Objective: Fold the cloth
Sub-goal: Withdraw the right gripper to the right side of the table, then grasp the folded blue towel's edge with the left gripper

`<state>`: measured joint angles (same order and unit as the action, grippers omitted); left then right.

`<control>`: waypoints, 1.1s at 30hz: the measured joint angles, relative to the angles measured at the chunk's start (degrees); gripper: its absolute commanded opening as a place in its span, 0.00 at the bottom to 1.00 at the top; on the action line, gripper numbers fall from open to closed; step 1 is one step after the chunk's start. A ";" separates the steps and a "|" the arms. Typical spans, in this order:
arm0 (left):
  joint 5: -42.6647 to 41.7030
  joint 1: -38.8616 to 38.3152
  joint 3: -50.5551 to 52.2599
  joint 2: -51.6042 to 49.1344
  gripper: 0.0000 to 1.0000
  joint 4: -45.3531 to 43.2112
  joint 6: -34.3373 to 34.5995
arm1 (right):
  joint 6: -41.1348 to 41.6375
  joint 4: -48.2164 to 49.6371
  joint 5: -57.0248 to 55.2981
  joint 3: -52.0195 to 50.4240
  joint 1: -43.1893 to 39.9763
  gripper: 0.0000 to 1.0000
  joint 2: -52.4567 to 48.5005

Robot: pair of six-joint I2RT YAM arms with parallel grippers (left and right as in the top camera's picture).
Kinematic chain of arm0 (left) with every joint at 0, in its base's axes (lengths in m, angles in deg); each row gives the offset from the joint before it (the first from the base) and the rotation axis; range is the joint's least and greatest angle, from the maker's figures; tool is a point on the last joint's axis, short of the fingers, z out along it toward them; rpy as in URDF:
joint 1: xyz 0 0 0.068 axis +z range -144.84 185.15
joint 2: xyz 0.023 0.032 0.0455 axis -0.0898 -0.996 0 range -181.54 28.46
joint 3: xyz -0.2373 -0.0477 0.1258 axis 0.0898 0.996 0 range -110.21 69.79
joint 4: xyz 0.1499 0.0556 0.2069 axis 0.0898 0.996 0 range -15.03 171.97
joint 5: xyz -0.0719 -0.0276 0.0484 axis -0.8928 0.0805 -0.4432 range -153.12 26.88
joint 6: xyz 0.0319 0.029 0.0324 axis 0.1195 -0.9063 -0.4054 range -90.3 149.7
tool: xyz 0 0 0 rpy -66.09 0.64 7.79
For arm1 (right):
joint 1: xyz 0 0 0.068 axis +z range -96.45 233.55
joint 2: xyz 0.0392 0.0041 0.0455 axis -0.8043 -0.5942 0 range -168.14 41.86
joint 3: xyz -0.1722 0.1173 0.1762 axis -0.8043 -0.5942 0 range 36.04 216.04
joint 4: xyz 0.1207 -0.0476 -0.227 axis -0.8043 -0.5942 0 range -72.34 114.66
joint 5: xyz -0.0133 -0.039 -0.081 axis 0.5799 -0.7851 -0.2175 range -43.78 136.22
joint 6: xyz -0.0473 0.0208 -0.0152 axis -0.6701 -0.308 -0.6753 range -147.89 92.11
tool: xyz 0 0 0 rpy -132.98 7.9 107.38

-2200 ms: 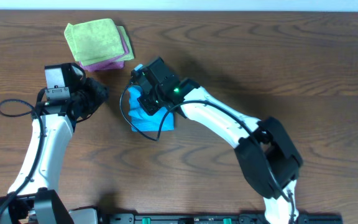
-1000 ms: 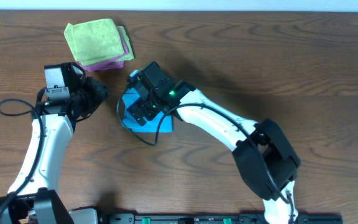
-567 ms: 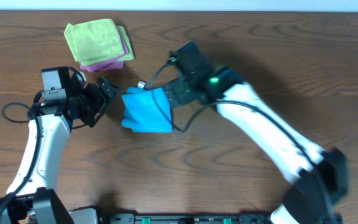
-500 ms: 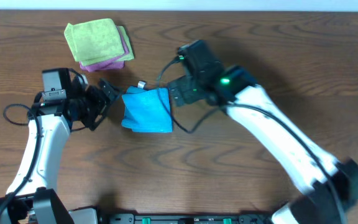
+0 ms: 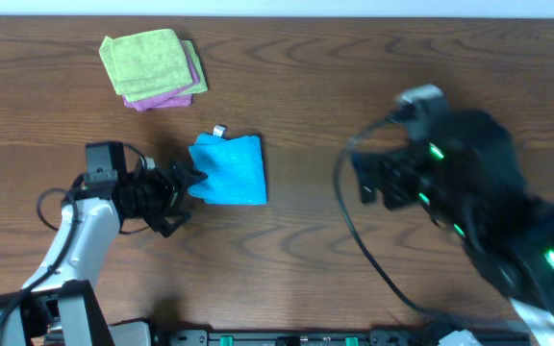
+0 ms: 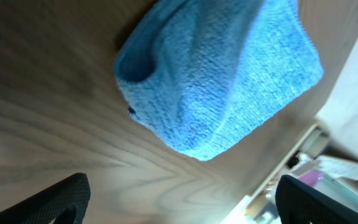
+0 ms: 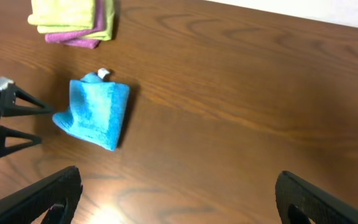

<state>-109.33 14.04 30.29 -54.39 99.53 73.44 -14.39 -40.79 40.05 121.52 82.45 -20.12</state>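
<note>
Reaching in from the near left, the left arm (image 5: 80, 226) lies low over the worktop (image 5: 335, 67) with the left tool (image 5: 185, 197) pointing right. Its two fingers stand wide apart and hold nothing. The farther fingertip is just beside the left edge of the blue cloth (image 5: 229, 170); whether it touches cannot be told. At the far left a green cloth (image 5: 147, 56) lies folded on top of a pink cloth (image 5: 166, 98), well apart from the blue one. The blue cloth lies folded into a compact rectangle left of the worktop's middle, flat on the wood, with a small white tag (image 5: 220, 131) sticking out at its far edge. The left wrist view shows a rounded, puffy fold at one corner. To the right, the right arm (image 5: 469, 192) is blurred and well apart from the blue cloth. The right tool (image 7: 179, 186) hangs above bare wood, its fingers spread wide with nothing between them.
</note>
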 measured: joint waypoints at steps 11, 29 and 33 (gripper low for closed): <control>0.35 -5.51 10.80 -0.09 0.97 -19.93 15.06 | 6.05 -7.17 -0.42 -2.36 -0.72 0.99 18.53; 17.66 -19.71 10.82 0.50 1.00 -27.32 29.75 | 8.00 -10.86 -2.47 -2.40 -0.72 0.99 22.25; 21.84 -21.35 10.62 0.61 0.93 -27.93 30.34 | 8.00 -10.80 -2.47 -2.40 -0.72 0.99 22.25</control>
<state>-87.50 -7.31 40.91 -53.78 71.60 103.78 -6.39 -51.59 37.58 119.11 81.73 2.13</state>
